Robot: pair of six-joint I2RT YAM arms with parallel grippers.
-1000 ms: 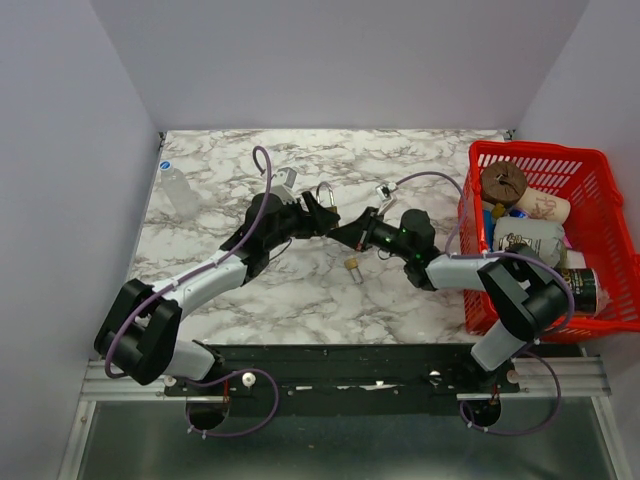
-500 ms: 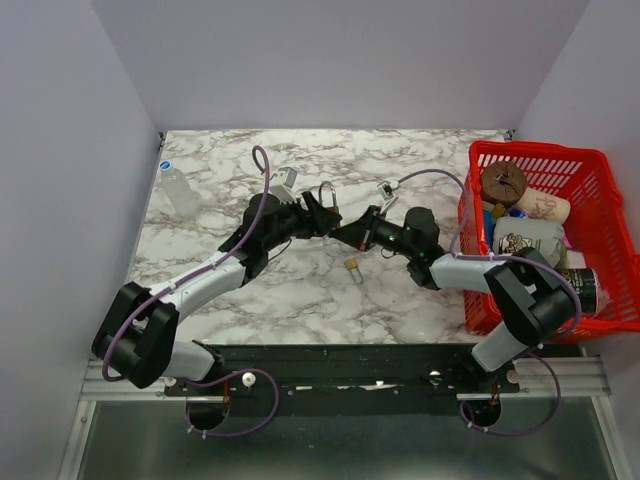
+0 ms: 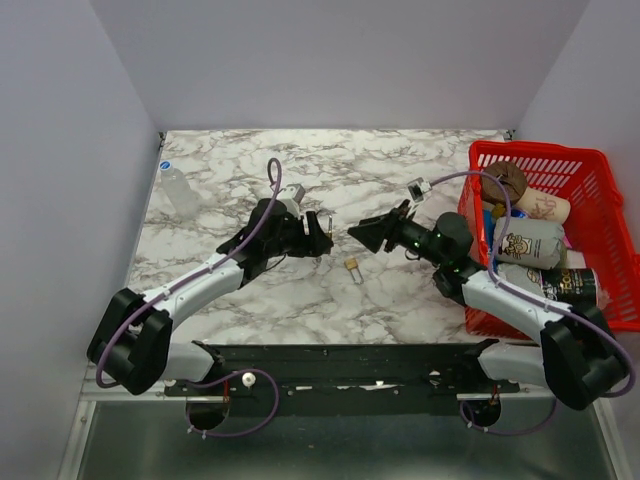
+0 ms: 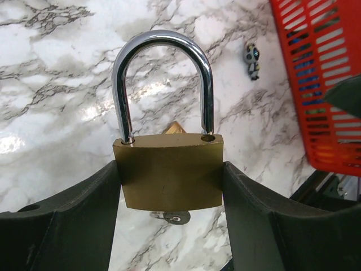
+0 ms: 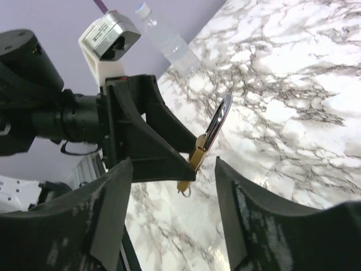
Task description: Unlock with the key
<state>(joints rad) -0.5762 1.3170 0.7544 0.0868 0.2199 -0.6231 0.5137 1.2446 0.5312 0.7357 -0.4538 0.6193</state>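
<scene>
My left gripper (image 4: 169, 169) is shut on a brass padlock (image 4: 169, 175), its fingers pressing the two sides of the body. The steel shackle (image 4: 161, 42) points away from the wrist, and its right leg ends just above its hole. A small silver key (image 4: 167, 216) sticks out of the padlock's underside. Seen from above, the padlock (image 3: 322, 240) hangs over mid-table in the left gripper (image 3: 316, 236). My right gripper (image 3: 366, 232) stands open just right of it, holding nothing. From the right wrist, the padlock (image 5: 198, 151) shows edge-on with the key (image 5: 185, 187) hanging below, beyond the right gripper (image 5: 174, 164).
A small brass piece (image 3: 352, 265) lies on the marble between the grippers. A red basket (image 3: 545, 152) full of several items stands at the right edge. A clear bottle (image 3: 178, 190) lies at the far left. A small dark object (image 4: 252, 53) rests on the table.
My right gripper has opened, let go of the key and drawn back to the right. The key stays in the padlock. The left gripper has shifted slightly with the padlock.
</scene>
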